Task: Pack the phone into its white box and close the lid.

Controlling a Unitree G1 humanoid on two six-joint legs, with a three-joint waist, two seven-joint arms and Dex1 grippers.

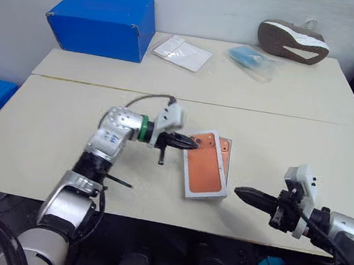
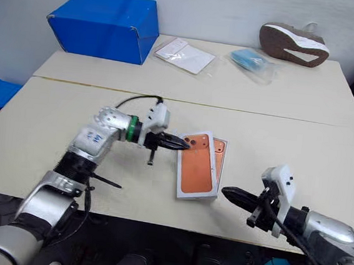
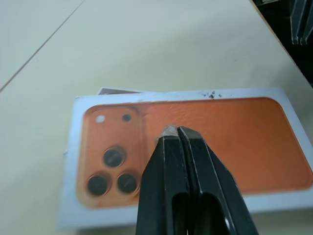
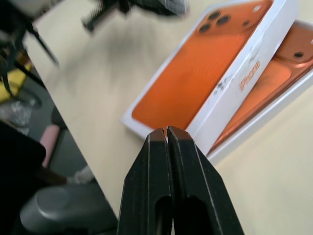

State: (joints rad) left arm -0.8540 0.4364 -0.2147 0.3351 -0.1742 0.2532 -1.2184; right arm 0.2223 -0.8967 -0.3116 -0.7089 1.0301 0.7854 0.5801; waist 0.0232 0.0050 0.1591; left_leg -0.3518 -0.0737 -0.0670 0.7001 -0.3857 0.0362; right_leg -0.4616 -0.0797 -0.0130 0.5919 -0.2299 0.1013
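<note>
On the table I count one phone [image 4: 288,58] in one white box [image 4: 274,110], one lid [image 1: 206,166], one big blue box [image 1: 103,24], one shoe [image 1: 292,40] and two plastic packets [image 1: 181,51].

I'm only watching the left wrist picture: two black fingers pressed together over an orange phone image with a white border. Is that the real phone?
Observer: No, that is the lid, printed with a phone picture. The right wrist view shows the phone lying in the white box underneath it.
Operator: Is the lid on properly?
Observer: Not yet. It sits askew, leaving one long side of the phone uncovered.
Operator: Where is the other hand?
Observer: The right hand is shut, near the front edge of the table, apart from the box.
</note>
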